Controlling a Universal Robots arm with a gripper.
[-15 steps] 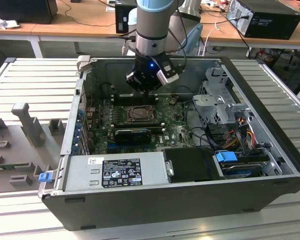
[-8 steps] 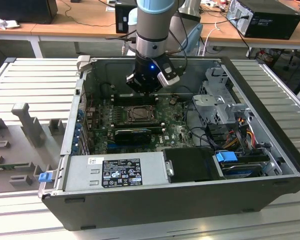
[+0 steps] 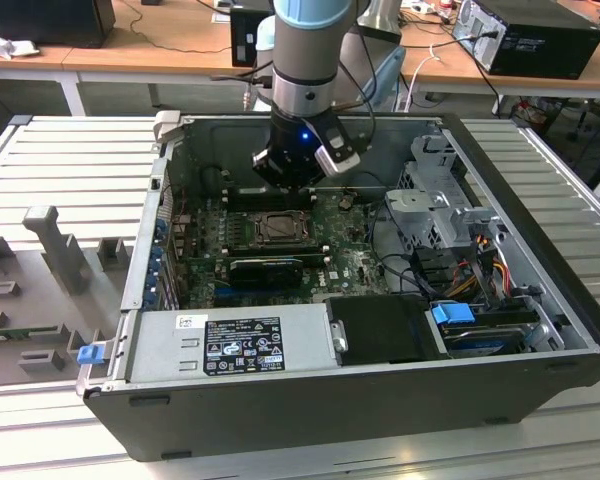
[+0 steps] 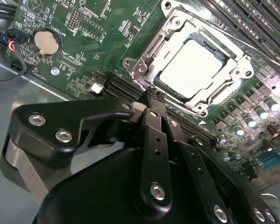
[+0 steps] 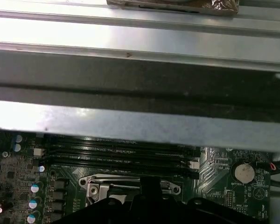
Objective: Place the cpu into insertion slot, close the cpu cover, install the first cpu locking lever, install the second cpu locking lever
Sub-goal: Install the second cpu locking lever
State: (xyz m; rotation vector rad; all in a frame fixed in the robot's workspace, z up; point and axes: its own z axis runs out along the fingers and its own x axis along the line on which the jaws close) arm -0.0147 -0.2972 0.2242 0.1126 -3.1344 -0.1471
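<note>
Sitting flat in the insertion slot point(image 4: 210, 100), the cpu point(image 4: 190, 69) shows one pale, matte silvery square face in the second wrist view, framed by the cpu cover point(image 4: 175, 32), a thin grey metal plate with a square window that lies down around the chip. Green circuit board point(image 4: 84, 60) surrounds the socket, textured with small components and one round silver coin cell point(image 4: 45, 41). My gripper point(image 4: 151, 95) hangs just above the socket's far edge in the exterior view; my two black, screw-studded fingers point(image 4: 155, 135) are pressed together with nothing between them. In the first wrist view, long black memory slots point(image 5: 116, 151) run parallel beside the socket, under a brushed metal chassis wall point(image 5: 130, 126). In the exterior view, my arm point(image 3: 310, 60) reaches down into the open grey computer case point(image 3: 380, 400), whose walls enclose the board on all sides, with a black graphics card point(image 3: 265, 270) lying near the socket and bundled cables point(image 3: 480, 255) toward the exterior view's right.
</note>
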